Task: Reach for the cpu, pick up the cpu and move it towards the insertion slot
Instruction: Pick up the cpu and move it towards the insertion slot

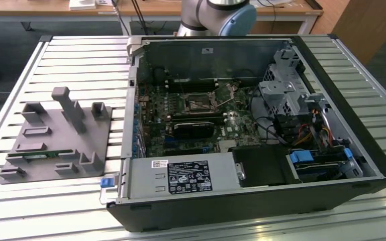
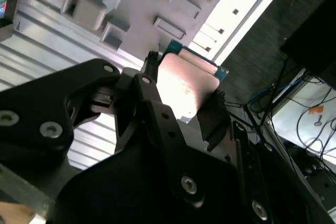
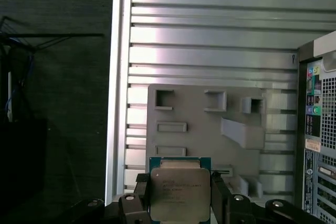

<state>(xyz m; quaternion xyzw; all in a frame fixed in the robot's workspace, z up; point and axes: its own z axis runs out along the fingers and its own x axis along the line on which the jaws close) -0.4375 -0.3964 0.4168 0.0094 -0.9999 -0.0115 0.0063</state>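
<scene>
The cpu (image 3: 178,192), a flat square chip with a matt silver top and a green rim, sits between the black fingers (image 3: 220,199) of my gripper (image 3: 179,205), which is shut on it. It hangs well above the grey fixture (image 3: 205,129) on the slatted table. In the second wrist view the cpu (image 2: 186,85) shows clamped by its two opposite edges in the gripper (image 2: 184,98). The insertion slot (image 1: 198,104) is a small dark square socket with a metal frame, on the motherboard inside the open computer case (image 1: 354,150).
A grey fixture (image 1: 52,135) with upright posts and a green memory stick (image 1: 38,155) lies on the table at the exterior view's left. A black heatsink block (image 1: 193,129) sits just below the socket. The arm's base (image 1: 220,15) stands behind the case. Cables and drive cages crowd the case's right side.
</scene>
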